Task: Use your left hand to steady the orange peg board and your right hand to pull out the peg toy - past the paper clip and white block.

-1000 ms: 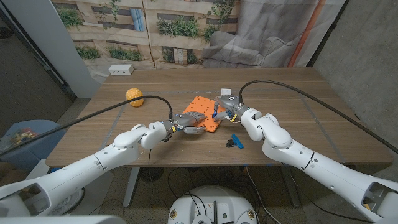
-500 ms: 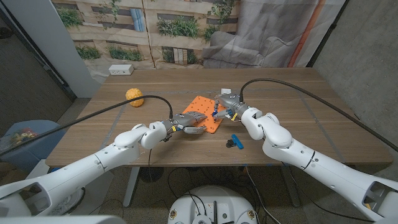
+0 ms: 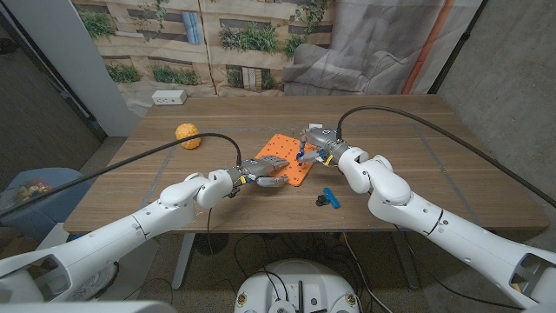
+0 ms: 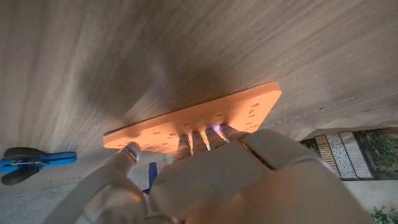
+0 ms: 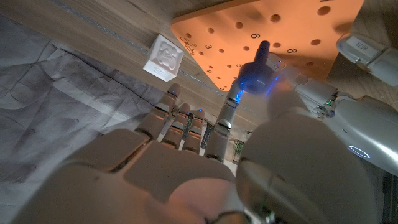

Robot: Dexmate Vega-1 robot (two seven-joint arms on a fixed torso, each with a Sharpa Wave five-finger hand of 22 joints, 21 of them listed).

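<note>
Your right hand (image 5: 205,155) reaches toward the orange peg board (image 5: 292,37), which lies on the wooden bench (image 5: 93,31). A blue peg toy (image 5: 254,71) is held in your right hand's fingers above the board's numbered holes. The white block (image 5: 163,56) sits just beside the board's corner. Your left hand (image 5: 348,118) rests on the board's other side.

The table (image 3: 408,148) in the middle of the frame is matt brown wood with a fine straight grain. On it at centre, the orange peg board (image 3: 284,159) looks like smooth matt plastic, its blue peg toy (image 5: 255,68) faintly glossy, and the white block (image 5: 163,56) embossed plastic. Both hands, left hand (image 3: 262,171) and right hand (image 3: 318,144), wear pale grey plastic-looking shells with a soft sheen.
</note>
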